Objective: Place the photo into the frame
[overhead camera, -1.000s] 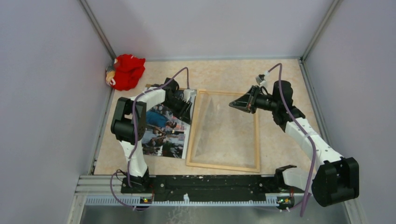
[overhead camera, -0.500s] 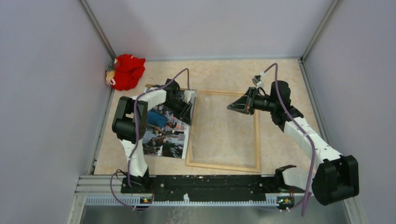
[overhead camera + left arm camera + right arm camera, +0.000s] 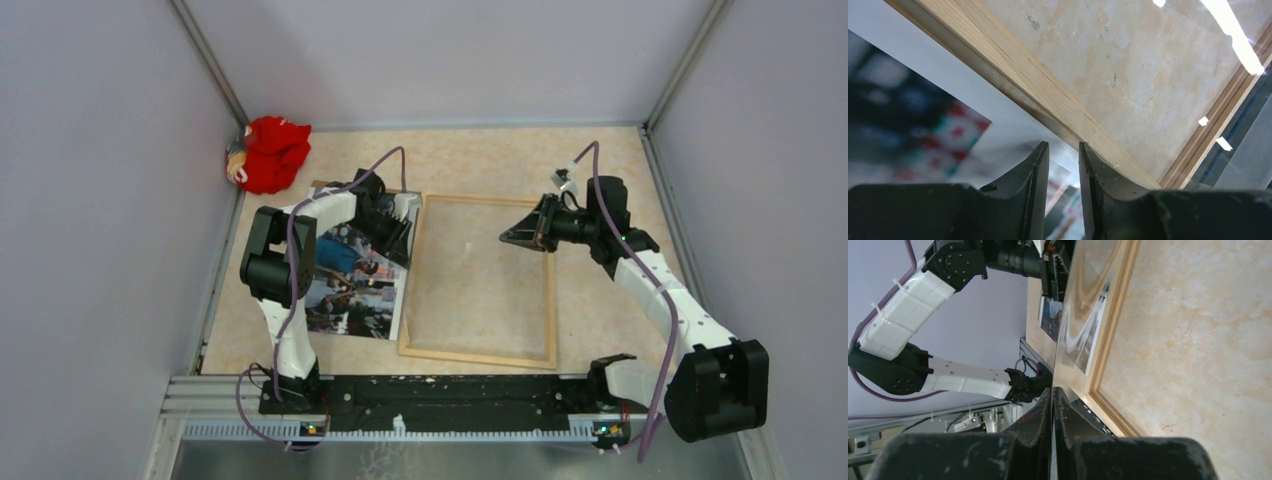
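Much of the photo's (image 3: 352, 290) far end hides beneath your left arm; it lies flat just left of the frame (image 3: 478, 357). Your left end effector (image 3: 1063, 145) hovers there, narrowly parted. Your right end effector (image 3: 1053, 390) pinches the clear pane (image 3: 1083, 300).

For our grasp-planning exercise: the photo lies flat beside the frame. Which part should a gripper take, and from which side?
Probably the white border midway along the right edge of the photo, reached from above by the left gripper, poised there. A thin flat sheet offers only an edge to pinch, and that edge lies beside the frame.
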Robot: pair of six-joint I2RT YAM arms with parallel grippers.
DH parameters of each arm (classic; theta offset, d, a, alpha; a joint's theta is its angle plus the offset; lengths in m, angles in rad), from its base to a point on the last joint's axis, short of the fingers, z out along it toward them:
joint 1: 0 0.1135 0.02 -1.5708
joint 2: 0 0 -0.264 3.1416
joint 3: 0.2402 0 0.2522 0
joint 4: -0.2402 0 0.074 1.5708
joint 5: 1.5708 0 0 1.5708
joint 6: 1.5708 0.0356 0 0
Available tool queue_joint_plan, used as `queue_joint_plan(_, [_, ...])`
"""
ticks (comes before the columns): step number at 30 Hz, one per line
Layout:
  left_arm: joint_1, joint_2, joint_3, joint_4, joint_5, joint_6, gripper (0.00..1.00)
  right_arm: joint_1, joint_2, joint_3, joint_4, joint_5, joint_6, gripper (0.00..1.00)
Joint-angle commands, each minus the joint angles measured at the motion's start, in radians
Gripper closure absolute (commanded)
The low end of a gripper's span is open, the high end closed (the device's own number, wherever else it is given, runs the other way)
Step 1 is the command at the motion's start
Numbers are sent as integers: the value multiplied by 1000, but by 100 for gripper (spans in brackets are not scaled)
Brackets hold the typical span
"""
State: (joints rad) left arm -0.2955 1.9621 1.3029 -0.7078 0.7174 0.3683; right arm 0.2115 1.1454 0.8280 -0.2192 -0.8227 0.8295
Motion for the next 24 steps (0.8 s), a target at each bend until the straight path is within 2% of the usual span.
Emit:
queue_joint_plan(1, [-4, 4, 13, 10, 5, -1, 65, -44, -12, 57, -48, -37, -90, 100])
queue_joint_plan(6, [-4, 3, 15, 8, 5, -3, 65, -59, 31, 93, -106, -46, -156, 100])
queue_joint_plan(24, [-5, 8, 18, 5, 1, -3, 65, -68, 50, 124, -87, -75, -189, 100])
